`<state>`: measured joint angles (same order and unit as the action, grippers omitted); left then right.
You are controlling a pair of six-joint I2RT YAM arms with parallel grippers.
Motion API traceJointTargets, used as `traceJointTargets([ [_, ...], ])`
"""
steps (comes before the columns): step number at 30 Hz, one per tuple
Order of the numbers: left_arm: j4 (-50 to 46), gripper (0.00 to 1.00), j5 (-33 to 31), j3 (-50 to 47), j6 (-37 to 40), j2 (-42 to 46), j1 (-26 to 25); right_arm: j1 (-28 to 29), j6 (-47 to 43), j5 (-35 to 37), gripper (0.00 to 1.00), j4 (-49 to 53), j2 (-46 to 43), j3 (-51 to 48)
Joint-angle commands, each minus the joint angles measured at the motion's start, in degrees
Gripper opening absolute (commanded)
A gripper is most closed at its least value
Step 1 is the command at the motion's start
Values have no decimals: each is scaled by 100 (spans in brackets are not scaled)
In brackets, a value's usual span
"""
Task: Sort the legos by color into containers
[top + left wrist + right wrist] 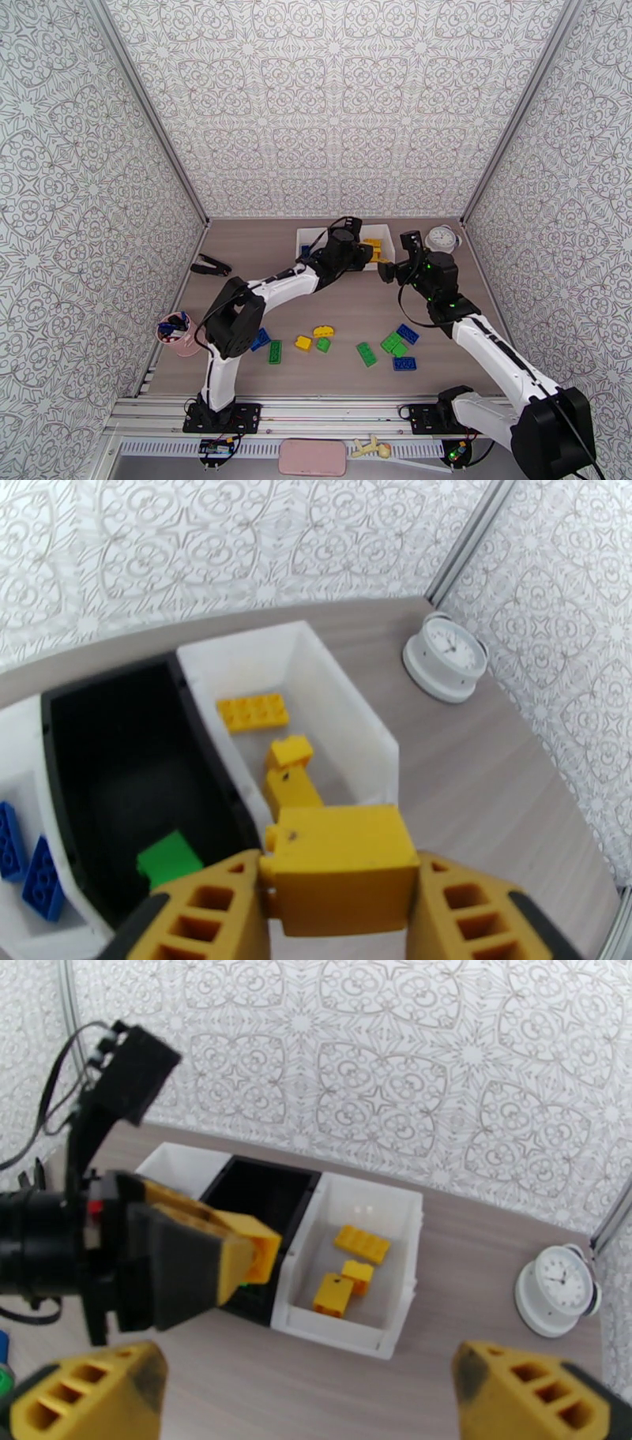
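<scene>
The left gripper [341, 913] clamps a yellow brick [340, 863], its fingertips cut off at the frame's bottom edge. The right gripper [312, 1398] gapes wide and empty. The held brick hangs by the near edge of the right white bin [347, 717]. The left wrist view shows a green brick [167, 857] in the black bin [110, 733] and blue bricks [24, 859] in the half-cropped left white bin [17, 756]. Overhead, the left arm covers most of the bins, and loose bricks [366, 353] lie on the table [261, 276].

Cut off at left edge, left wrist view: white bin [17, 752]. Too small to identify: pink cup [188, 348] contents.
</scene>
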<state>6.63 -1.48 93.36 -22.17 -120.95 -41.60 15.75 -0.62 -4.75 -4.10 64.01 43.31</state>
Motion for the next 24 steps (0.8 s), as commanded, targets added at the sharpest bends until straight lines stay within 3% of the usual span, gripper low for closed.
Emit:
traceJointTargets([
  [1,-141,37,140,761,207,-518,129,-30,26,136,100,185,-140,-108],
  [10,-1001,38,138,3078,396,-2119,279,-37,31,197,100,228,-174,-113],
  [16,-1409,40,195,4017,583,-2648,359,-37,79,236,100,240,-130,-52],
  [24,-1298,74,369,3454,812,-2070,408,-39,180,260,100,358,-198,2],
])
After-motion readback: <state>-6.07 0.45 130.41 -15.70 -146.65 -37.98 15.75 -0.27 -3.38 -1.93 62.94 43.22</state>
